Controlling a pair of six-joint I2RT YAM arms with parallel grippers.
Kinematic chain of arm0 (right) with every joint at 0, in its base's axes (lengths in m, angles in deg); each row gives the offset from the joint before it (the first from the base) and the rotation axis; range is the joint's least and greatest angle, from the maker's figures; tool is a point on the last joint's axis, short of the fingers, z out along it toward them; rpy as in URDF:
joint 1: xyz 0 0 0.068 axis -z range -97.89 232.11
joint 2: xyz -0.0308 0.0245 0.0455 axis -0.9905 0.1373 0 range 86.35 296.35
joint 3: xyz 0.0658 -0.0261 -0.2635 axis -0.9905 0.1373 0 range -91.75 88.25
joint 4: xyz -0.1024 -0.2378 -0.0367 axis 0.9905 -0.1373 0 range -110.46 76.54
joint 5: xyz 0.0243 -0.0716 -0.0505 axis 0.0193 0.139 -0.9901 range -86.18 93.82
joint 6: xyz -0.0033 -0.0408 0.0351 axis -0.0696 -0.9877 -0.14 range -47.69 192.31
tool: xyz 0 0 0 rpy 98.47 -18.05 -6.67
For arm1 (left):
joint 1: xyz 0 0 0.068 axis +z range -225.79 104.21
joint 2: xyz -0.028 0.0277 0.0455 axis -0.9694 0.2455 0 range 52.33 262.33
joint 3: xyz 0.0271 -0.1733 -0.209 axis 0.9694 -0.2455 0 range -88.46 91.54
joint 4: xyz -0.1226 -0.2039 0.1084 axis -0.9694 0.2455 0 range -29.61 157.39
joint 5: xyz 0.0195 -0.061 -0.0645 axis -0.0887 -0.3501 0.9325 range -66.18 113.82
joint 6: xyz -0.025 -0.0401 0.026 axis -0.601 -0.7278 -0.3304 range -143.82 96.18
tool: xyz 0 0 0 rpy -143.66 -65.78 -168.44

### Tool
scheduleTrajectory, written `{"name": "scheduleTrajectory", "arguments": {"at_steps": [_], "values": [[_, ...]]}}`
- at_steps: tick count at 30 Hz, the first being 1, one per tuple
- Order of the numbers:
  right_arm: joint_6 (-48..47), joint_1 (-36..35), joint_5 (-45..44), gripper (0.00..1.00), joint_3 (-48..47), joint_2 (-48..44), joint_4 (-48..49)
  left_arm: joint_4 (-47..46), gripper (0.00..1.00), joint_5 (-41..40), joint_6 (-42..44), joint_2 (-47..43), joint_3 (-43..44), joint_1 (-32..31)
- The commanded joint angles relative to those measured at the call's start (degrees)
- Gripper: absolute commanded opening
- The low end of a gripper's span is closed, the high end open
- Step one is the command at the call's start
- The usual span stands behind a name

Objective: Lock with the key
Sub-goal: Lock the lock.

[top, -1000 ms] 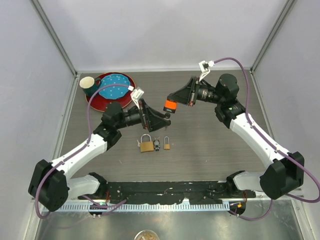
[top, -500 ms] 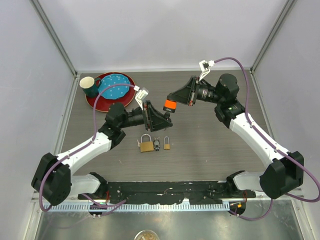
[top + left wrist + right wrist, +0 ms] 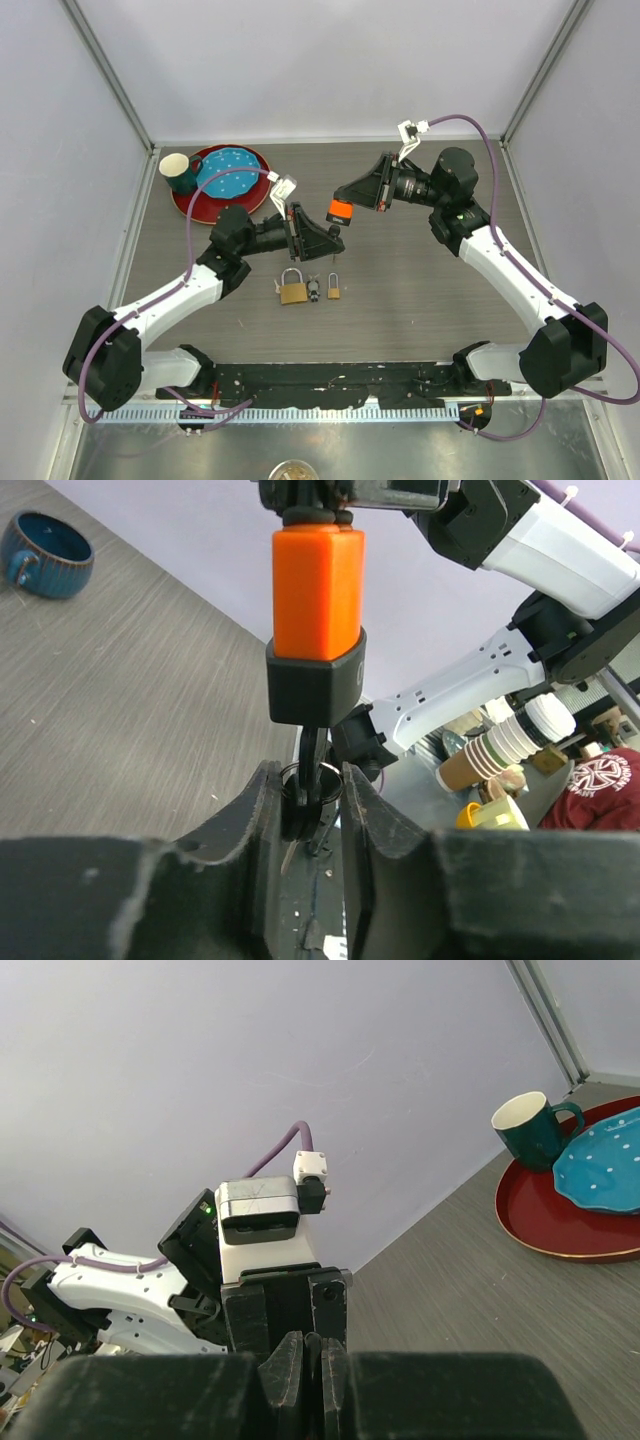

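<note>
An orange padlock (image 3: 340, 209) with a black base hangs in the air over the table's middle. My right gripper (image 3: 350, 193) holds it from above, shut on its shackle. In the right wrist view only that thin shackle shows between the shut fingers of the right gripper (image 3: 316, 1345). In the left wrist view the padlock (image 3: 317, 580) stands straight ahead, and a key (image 3: 305, 802) on a ring hangs from its underside. My left gripper (image 3: 305, 780) has its jaws pressed on that key's head and ring. From above, the left gripper (image 3: 333, 233) sits just below the padlock.
A brass padlock (image 3: 292, 290), loose keys (image 3: 314, 290) and a small brass padlock (image 3: 334, 291) lie on the table below the grippers. At the back left a red tray (image 3: 190, 203) carries a blue plate (image 3: 225, 172) and a teal mug (image 3: 180, 172).
My left arm shifted slightly right toward the hanging padlock, and its jaws went from wide to narrow around the key. The right arm and padlock stayed still.
</note>
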Motion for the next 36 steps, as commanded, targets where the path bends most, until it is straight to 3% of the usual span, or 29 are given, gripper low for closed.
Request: {"name": "scheduleTrajectory", "arguments": {"at_steps": [1,6,36], "values": [[0.80,0.26,-0.22,0.01,-3.05,-0.54,4.55,0.01,0.16,1.45,0.35,-1.35,0.32,-0.26],[0.72,0.44,-0.22,0.01,-2.96,-0.37,4.55,0.89,0.00,1.00,0.44,-1.79,-0.91,-0.26],[1.24,1.23,-1.27,0.02,-2.17,-0.72,4.99,1.77,0.00,-0.57,-1.14,-7.68,-8.29,-2.81]]}}
